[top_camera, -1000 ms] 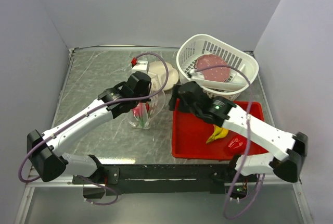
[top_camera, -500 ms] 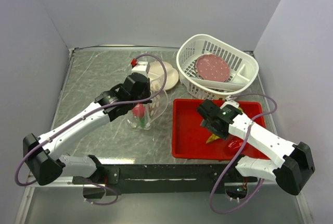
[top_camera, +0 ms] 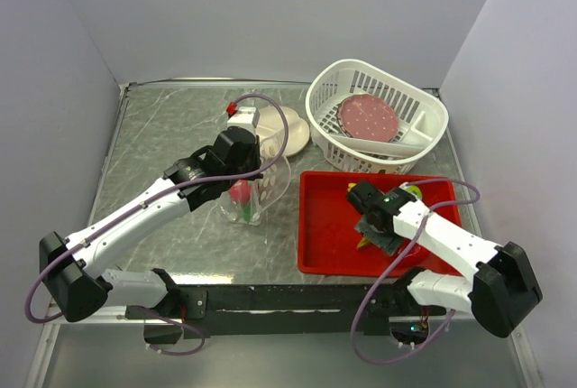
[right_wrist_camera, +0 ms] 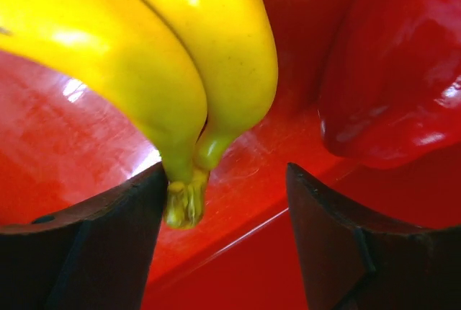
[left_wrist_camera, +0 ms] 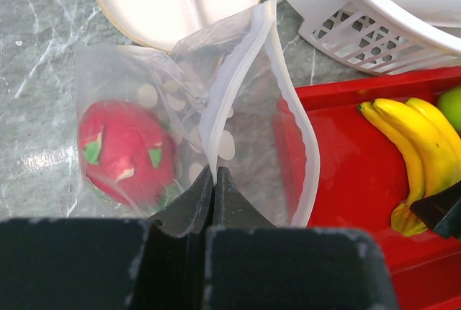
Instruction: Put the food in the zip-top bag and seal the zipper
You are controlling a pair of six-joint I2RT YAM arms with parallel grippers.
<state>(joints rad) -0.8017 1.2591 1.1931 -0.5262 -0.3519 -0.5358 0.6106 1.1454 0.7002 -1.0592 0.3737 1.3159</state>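
The clear dotted zip-top bag [top_camera: 261,185] stands on the table left of the red tray [top_camera: 329,235]. The dragon fruit [left_wrist_camera: 124,153] is inside it, also seen from above [top_camera: 240,194]. My left gripper [left_wrist_camera: 213,174] is shut on the bag's mouth edge and holds it open; the zipper [left_wrist_camera: 306,137] curves round the mouth. My right gripper [right_wrist_camera: 227,184] is open, low over the tray, its jaws either side of the stem end of the banana [right_wrist_camera: 144,58]. From above, the right gripper [top_camera: 377,230] hides most of the banana [top_camera: 365,242]. The green apple [top_camera: 413,191] lies in the tray behind it.
A glossy red toy [right_wrist_camera: 389,72] lies in the tray right of the banana. The white slotted basket [top_camera: 424,135] with a reddish disc [top_camera: 367,117] stands behind the tray. A white divided plate [top_camera: 287,131] lies behind the bag.
My right arm has swung back from beside the bag and down onto the tray, over the banana. My left gripper keeps its hold on the bag, almost still.
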